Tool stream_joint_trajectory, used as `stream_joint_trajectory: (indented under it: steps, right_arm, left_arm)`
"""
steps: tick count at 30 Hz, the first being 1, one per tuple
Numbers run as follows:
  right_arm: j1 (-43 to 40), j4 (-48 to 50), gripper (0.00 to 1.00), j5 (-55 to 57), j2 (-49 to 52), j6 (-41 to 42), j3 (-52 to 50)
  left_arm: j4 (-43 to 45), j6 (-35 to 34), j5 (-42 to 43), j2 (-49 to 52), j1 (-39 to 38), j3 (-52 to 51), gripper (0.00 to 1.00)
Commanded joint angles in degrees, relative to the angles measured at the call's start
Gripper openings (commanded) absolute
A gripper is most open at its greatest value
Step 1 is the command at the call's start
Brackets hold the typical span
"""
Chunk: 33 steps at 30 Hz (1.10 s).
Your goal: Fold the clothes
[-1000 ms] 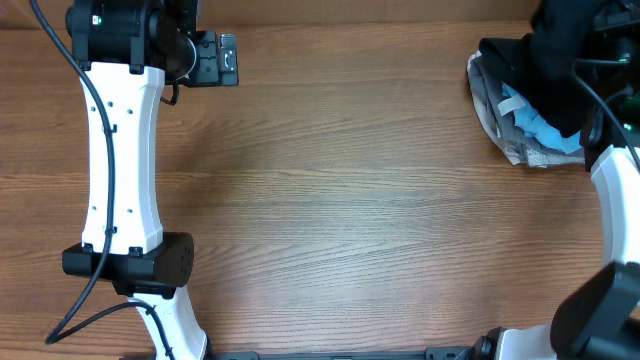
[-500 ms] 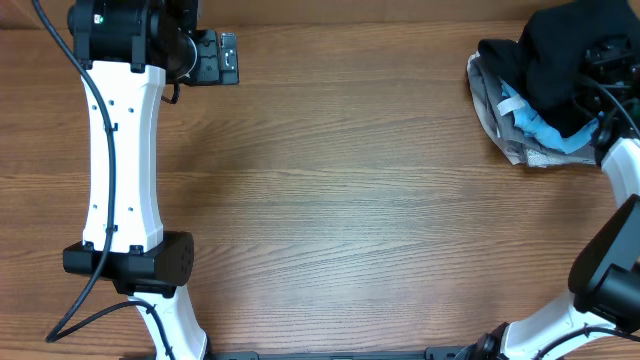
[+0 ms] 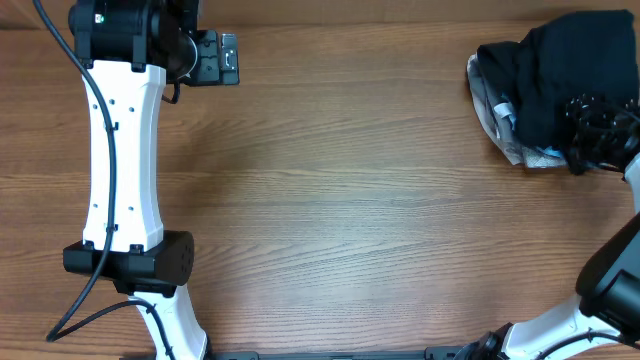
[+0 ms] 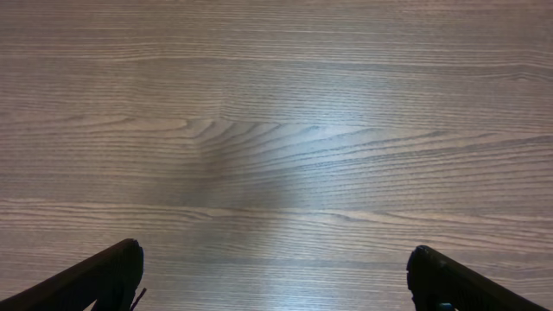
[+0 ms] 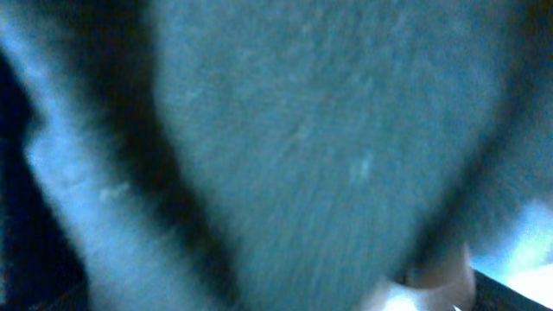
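Observation:
The clothes (image 3: 550,70), a black garment, lie bunched on top of a pile at the table's far right corner. My right gripper (image 3: 592,128) sits low against the near edge of that black fabric, dark on dark, so how its jaws stand does not show. Blurred dark cloth (image 5: 328,130) pressed close fills the right wrist view and hides the fingers. Far away at the back left, my left gripper (image 3: 218,58) hovers over bare wood. In its own wrist view the left gripper (image 4: 276,276) is open, nothing between its fingertips (image 4: 117,272).
Grey cloth (image 3: 488,100) and a sliver of light-blue cloth (image 3: 548,152) stick out from under the black garment. The left arm (image 3: 120,150) stretches along the table's left side. The pile reaches the right edge of the view.
The right gripper has come from the back edge toward the front across the pile. The black fabric has spread with it and now covers most of the light-blue cloth. The left arm is still.

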Motion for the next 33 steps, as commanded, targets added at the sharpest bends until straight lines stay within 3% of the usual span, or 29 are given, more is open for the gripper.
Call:
stream_joint_trajectory:
  steps: [1,6,12,15,18,23,27,33]
  right_arm:
    - [-1.2,-4.0,1.00,8.6,-6.2,-8.5,0.5]
    - [-1.2,-4.9,1.00,10.2,-14.2,-13.4,1.3]
    - [-0.7,-8.1,1.00,7.7,-15.7,-19.1,6.9]
    - [0.6,-3.3,1.00,8.4,-15.7,-25.4,7.9]
    - [3.5,4.3,1.00,19.4,-14.9,-30.4,7.9]
    - [9.6,16.8,1.00,33.3,-8.9,-37.5,7.9]
    - [11.0,24.0,1.00,34.0,-1.8,-37.4,7.9]
    - [12.1,27.0,1.00,32.2,8.4,-37.0,8.0]
  left_arm:
    - [0.2,1.4,-0.2,0.6,-0.1,0.1,1.00]
    - [0.8,2.2,-0.2,0.6,-0.1,0.1,1.00]
    - [1.5,2.2,-0.2,0.6,-0.1,0.1,1.00]
    - [1.8,2.2,-0.2,0.6,-0.1,0.1,1.00]
    - [2.2,2.2,-0.2,0.6,-0.1,0.1,1.00]
    - [2.4,2.2,-0.2,0.6,-0.1,0.1,1.00]
    - [2.9,2.2,-0.2,0.6,-0.1,0.1,1.00]
    - [2.9,2.2,-0.3,0.6,-0.1,0.1,1.00]
